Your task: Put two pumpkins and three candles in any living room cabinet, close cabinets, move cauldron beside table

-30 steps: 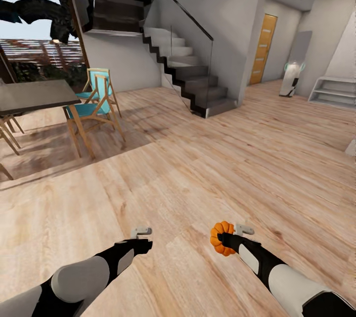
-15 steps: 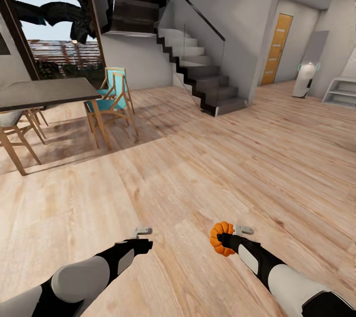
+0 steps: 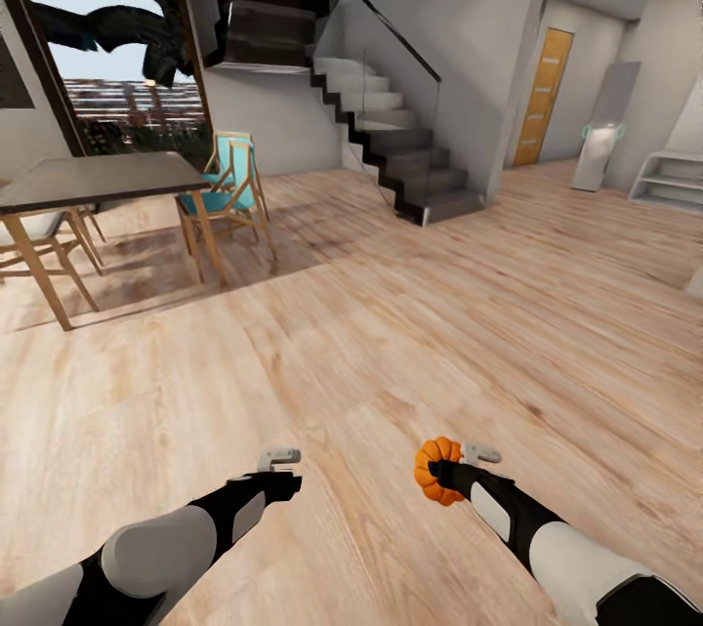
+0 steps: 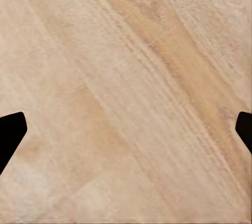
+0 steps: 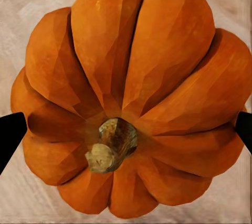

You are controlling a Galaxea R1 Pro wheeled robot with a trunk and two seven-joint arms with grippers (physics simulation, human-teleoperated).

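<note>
Whole head view drew back slightly over the last half second — camera backing away with the base, not the furniture moving. Dining table (image 3: 93, 180) and teal chair (image 3: 229, 187) sit a touch further right and higher than half a second back; staircase (image 3: 395, 152) and orange door (image 3: 540, 97) barely moved. Arms unchanged in pose throughout.

Right tool (image 3: 441, 472) clenched on a pumpkin (image 3: 435, 471), carried low over the plank floor (image 3: 391, 333); wrist view looks straight down on its stem, black fingertips (image 5: 10, 135) pressed against its flanks. Left tool (image 3: 281, 470) released and empty — fingertips spread wide over bare planks.

No cabinet, candles, cauldron or coffee table in sight. Probably mid-transit, hunting for the living room; pumpkin delivery not yet done.
</note>
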